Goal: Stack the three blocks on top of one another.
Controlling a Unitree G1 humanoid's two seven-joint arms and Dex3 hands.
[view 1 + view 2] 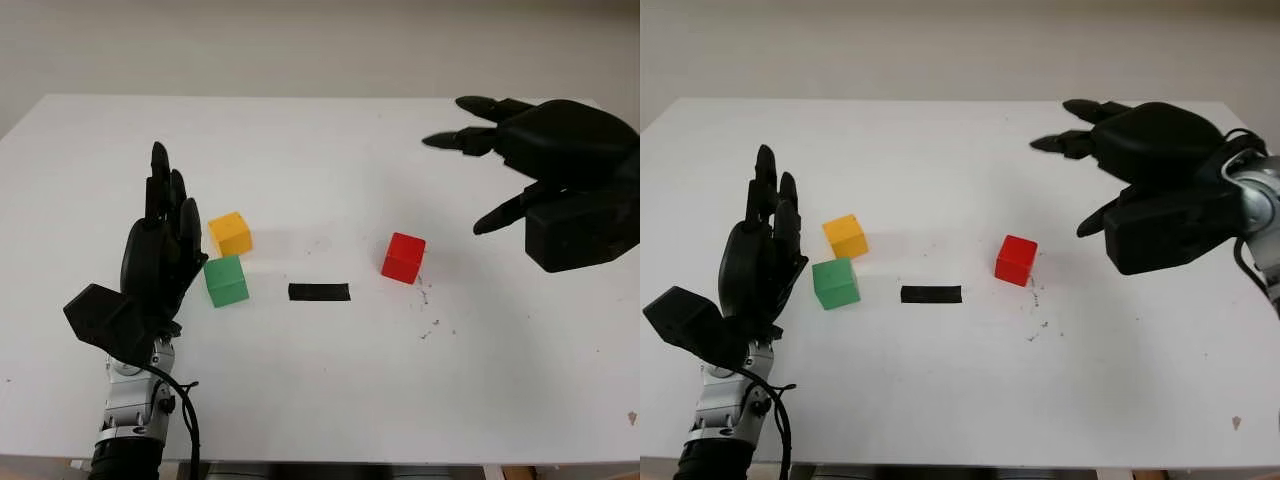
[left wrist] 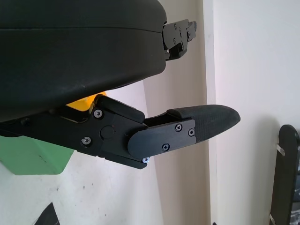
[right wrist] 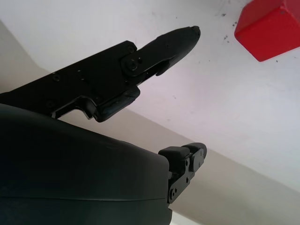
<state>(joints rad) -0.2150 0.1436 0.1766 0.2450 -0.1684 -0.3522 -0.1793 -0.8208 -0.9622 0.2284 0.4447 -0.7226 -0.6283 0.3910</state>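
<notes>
Three small blocks sit apart on the white table [image 1: 330,400]. The yellow block [image 1: 230,233] is left of centre, and the green block [image 1: 226,280] lies just in front of it. The red block [image 1: 403,257] stands alone right of centre, also seen close by in the right wrist view as the red block [image 3: 268,29]. My left hand [image 1: 165,215] is open, upright just left of the green and yellow blocks. My right hand [image 1: 480,165] is open, raised above the table to the right of the red block. The green block [image 2: 33,157] shows beside the left hand's shell.
A short black strip of tape [image 1: 319,291] lies flat between the green and red blocks. Small dark specks [image 1: 432,325] mark the table in front of the red block. The table's far edge meets a pale wall.
</notes>
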